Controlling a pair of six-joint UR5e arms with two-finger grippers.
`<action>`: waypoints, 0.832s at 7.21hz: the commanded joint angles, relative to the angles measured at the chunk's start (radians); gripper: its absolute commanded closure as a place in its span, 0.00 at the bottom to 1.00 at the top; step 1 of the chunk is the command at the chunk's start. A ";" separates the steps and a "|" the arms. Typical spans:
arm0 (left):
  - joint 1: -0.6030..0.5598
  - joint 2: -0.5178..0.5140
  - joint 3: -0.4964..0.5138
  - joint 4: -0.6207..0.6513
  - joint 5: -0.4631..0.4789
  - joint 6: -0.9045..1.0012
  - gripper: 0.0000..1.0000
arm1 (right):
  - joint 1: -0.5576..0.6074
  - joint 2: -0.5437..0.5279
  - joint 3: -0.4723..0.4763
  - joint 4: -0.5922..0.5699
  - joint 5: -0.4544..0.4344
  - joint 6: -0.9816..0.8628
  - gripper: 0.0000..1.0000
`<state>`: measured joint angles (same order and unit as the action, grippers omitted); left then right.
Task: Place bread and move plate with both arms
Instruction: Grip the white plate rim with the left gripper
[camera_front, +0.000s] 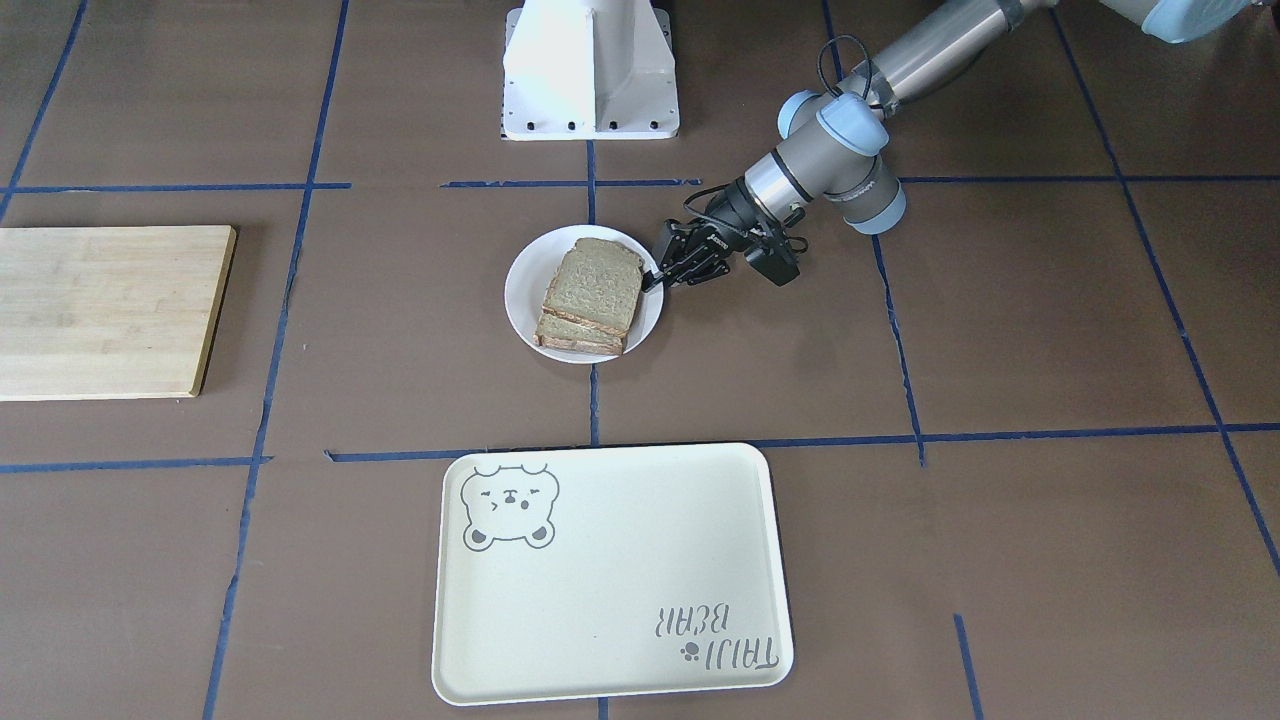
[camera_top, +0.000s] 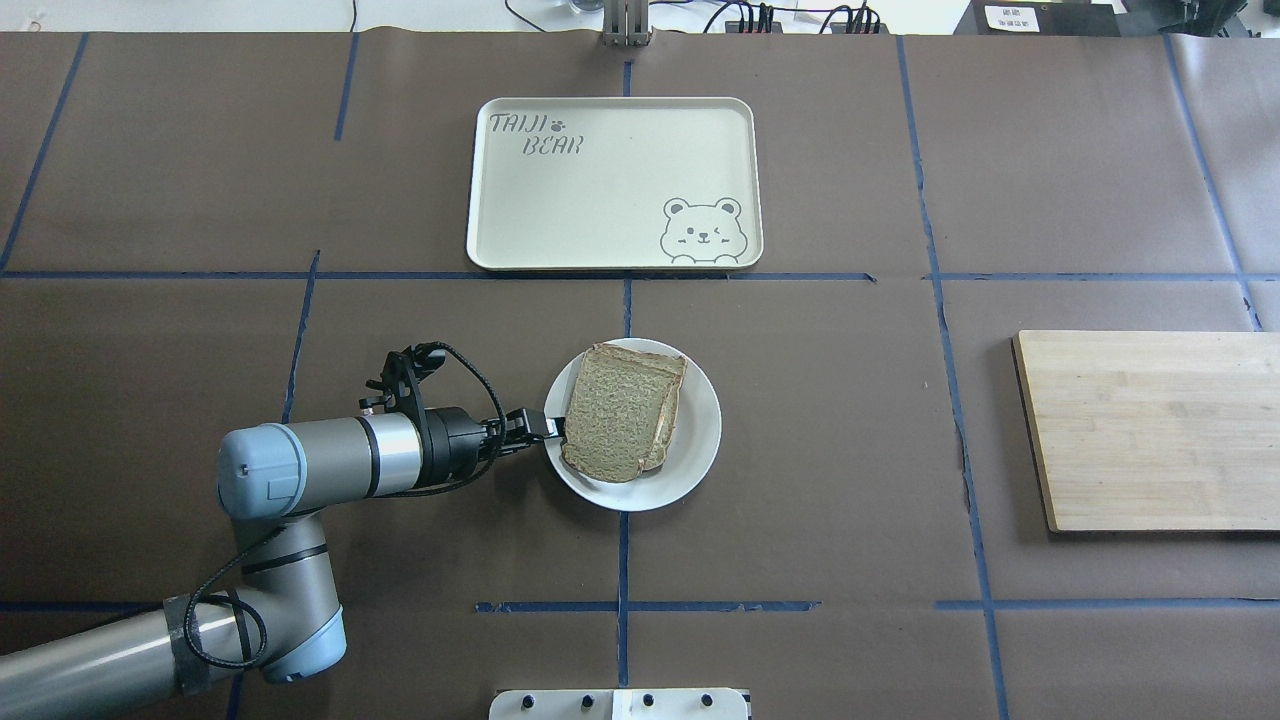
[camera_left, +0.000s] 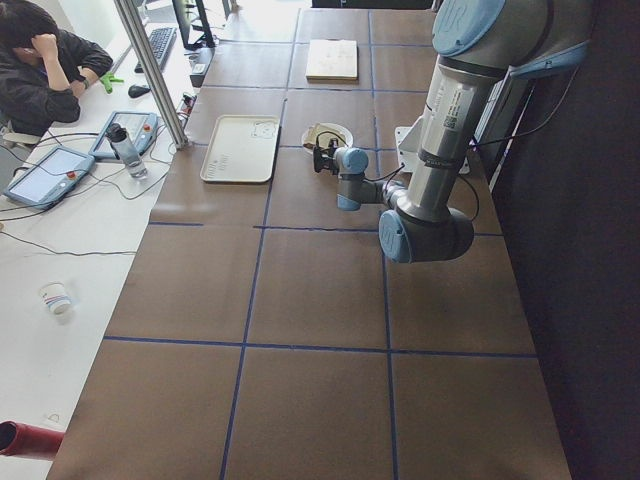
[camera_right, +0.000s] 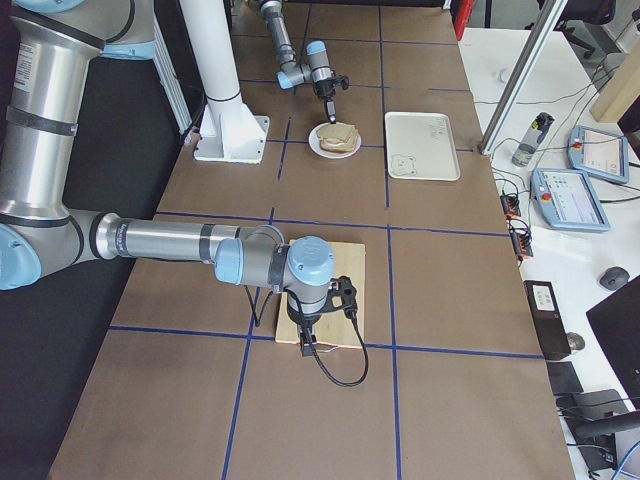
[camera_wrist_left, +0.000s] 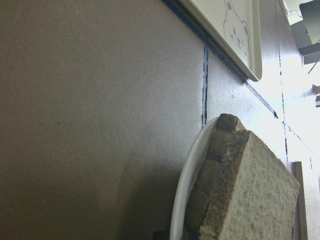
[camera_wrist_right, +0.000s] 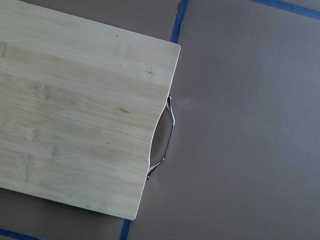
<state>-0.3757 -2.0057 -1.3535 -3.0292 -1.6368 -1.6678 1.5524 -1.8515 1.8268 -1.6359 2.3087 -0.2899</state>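
Note:
The bread (camera_top: 620, 410) lies on top of another slice on the small white plate (camera_top: 697, 440) at the table's middle. The bread (camera_front: 597, 285) and the plate (camera_front: 522, 290) also show in the front-facing view. My left gripper (camera_top: 545, 428) lies low and tilted, with its jaws closed on the plate's rim on the side nearest my left arm. The left wrist view shows the rim (camera_wrist_left: 192, 165) and the bread's crust (camera_wrist_left: 250, 190) close up. My right gripper (camera_right: 312, 340) hangs over the wooden board's edge, and it is wide open.
A cream bear tray (camera_top: 610, 180) lies beyond the plate, away from my base. The wooden cutting board (camera_top: 1150, 430) lies far right, and its metal handle (camera_wrist_right: 167, 135) shows in the right wrist view. An operator sits beside the table.

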 joint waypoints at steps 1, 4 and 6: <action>0.003 -0.008 0.001 0.001 -0.001 -0.001 0.75 | 0.000 0.000 -0.001 0.001 0.000 0.000 0.00; -0.009 -0.030 -0.007 -0.011 -0.002 -0.032 0.96 | 0.000 0.000 0.000 0.001 0.000 0.000 0.00; -0.052 -0.038 -0.009 -0.086 0.000 -0.086 0.99 | 0.000 0.000 0.000 0.001 0.002 0.000 0.00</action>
<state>-0.4028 -2.0391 -1.3610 -3.0756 -1.6380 -1.7309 1.5524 -1.8515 1.8267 -1.6354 2.3089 -0.2899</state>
